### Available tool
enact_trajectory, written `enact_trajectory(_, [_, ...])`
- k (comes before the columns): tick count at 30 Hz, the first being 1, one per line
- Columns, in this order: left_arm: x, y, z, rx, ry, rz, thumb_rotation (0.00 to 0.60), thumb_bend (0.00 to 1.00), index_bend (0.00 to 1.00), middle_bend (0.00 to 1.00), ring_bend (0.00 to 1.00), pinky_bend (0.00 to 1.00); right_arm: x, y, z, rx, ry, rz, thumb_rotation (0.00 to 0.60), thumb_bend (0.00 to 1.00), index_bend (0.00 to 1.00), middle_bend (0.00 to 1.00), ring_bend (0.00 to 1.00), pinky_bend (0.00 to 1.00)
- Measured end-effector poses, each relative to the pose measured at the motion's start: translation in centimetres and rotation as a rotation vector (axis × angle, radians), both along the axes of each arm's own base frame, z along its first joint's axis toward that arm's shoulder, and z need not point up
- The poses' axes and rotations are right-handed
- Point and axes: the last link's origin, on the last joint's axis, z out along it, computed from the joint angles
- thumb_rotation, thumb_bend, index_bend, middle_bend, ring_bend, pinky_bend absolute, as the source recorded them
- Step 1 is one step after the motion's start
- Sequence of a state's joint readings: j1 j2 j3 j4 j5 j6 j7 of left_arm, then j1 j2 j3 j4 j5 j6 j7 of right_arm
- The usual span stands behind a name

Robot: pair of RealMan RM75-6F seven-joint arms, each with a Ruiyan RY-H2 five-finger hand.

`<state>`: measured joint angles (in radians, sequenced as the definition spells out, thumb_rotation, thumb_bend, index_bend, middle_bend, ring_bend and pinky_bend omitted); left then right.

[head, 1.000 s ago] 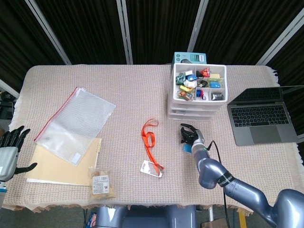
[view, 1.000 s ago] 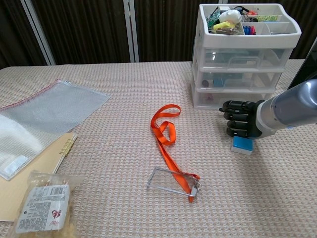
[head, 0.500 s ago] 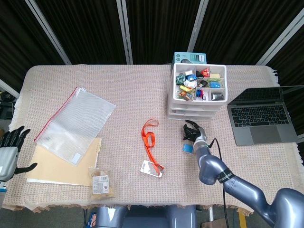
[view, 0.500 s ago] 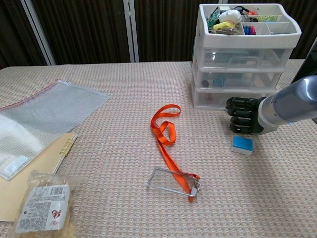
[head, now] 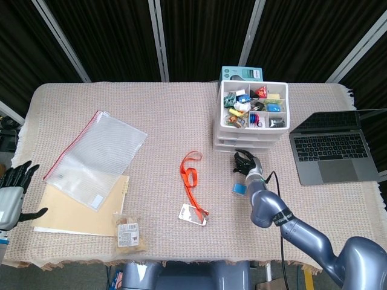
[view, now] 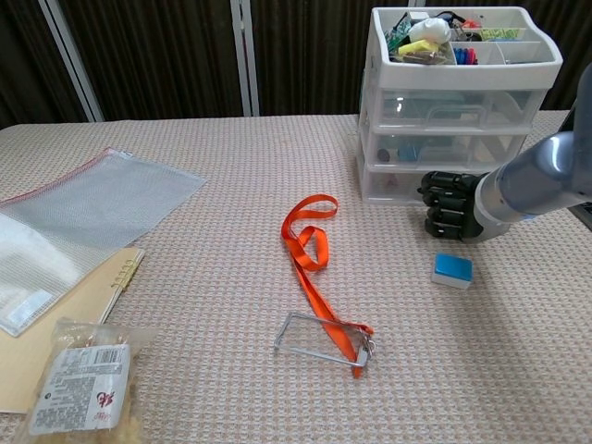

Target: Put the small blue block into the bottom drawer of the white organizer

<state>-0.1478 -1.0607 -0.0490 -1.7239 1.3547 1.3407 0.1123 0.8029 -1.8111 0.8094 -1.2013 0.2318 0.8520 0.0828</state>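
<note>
**Q:** what's the head cam giving you?

**Me:** From up top I've got my right hand (head: 244,162) just in front of the organizer (head: 251,118), down by its bottom drawer (head: 242,147). Fingers look curled in with nothing in them. The block (head: 239,189) sits on the table (head: 157,115) on its own, near that hand on the side toward me, not touching it. My left hand (head: 13,181) is way off at the table's left edge, fingers spread, holding nothing. Also on there: a lanyard (head: 191,179) mid-table, a zip pouch (head: 95,157) over an envelope (head: 72,211), a snack bag (head: 128,231), and a laptop (head: 332,151) to the right of the organizer.

**Q:** and chest cam?

**Me:** Clearer here. Right hand (view: 450,205) is a loose fist right at the bottom drawer (view: 407,183) front; can't tell if it's actually touching. All drawers look closed. Block (view: 452,270) lies flat on the cloth below the hand with a gap between. Lanyard (view: 314,268) to the left of it. Left hand doesn't show in this one.
</note>
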Motion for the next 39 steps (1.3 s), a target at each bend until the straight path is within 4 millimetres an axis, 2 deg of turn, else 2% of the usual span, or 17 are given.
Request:
enact_trajectory(6, [0.0,0.0,0.0,-0.005,-0.001,0.004,0.6,0.15,0.08,0.0,0.0,0.0,0.2,-0.4,0.1,-0.015,-0.023,-0.019,0.6,0.48,0.41,0.81,0.82,0.72])
enact_trajectory(20, [0.0,0.0,0.0,-0.005,0.005,0.006,0.6,0.15,0.08,0.0,0.0,0.0,0.3,0.1,0.0,0.002,-0.04,-0.024,0.6,0.48,0.42,0.81,0.82,0.72])
enact_trajectory(39, [0.1,-0.2,-0.1,0.002,0.01,0.003,0.6,0.15,0.09,0.0,0.0,0.0,0.0,4.7,0.2,0.083,-0.053,0.033,0.6,0.48,0.4,0.81,0.81,0.72])
